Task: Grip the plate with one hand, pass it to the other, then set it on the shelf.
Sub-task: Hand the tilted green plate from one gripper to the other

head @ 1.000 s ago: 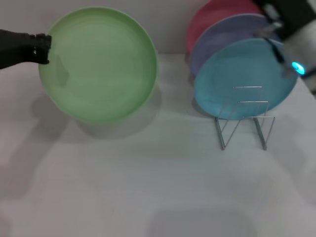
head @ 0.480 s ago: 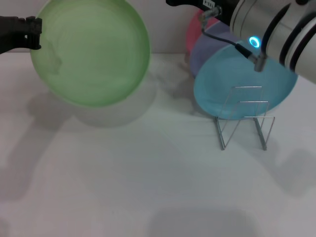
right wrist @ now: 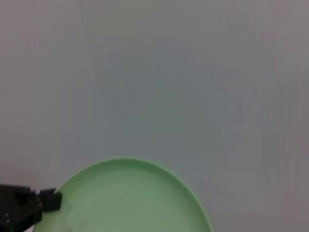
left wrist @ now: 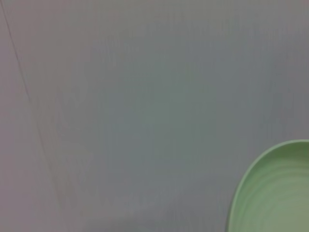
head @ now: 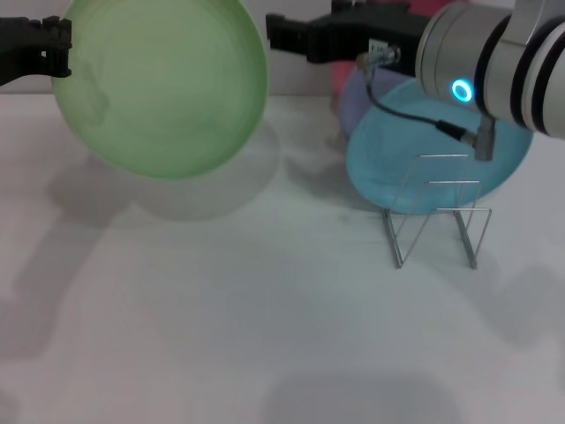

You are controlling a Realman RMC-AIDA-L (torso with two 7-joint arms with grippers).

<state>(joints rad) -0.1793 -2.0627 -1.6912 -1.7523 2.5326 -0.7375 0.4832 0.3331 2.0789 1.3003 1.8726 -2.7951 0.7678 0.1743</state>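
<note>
The left gripper (head: 55, 49) holds the light green plate (head: 161, 84) by its rim on the robot's left, fingers pinched onto the edge; the plate hangs clear above the white table (head: 265, 318), tilted up so its hollow face shows to the head camera, with its shadow lying on the table beneath. The right gripper (head: 281, 34) reaches in from the robot's right, its black fingertips just beside the plate's free edge and, as far as the head view shows, not yet touching it; whether those fingers are spread or closed I cannot tell from here. The right wrist view shows the plate (right wrist: 130, 198) ahead of it with the left gripper (right wrist: 29, 208) at the far rim.

Well apart to the right stands the wire shelf (head: 439, 212), its near slots bare; a sky-blue plate (head: 415, 132) stands behind those loops, with a lavender plate (head: 357, 93) behind it.

The plate looks like thin matte plastic, so probably light and stiff, not fragile, though a smooth rim may slip in a shallow pinch; held from one edge it will want to swing. The sound place for the second grip is the raised rim opposite the left gripper, taken deep enough to catch the lip before the left lets go; that grip also leaves the lower edge free to drop into a slot.
</note>
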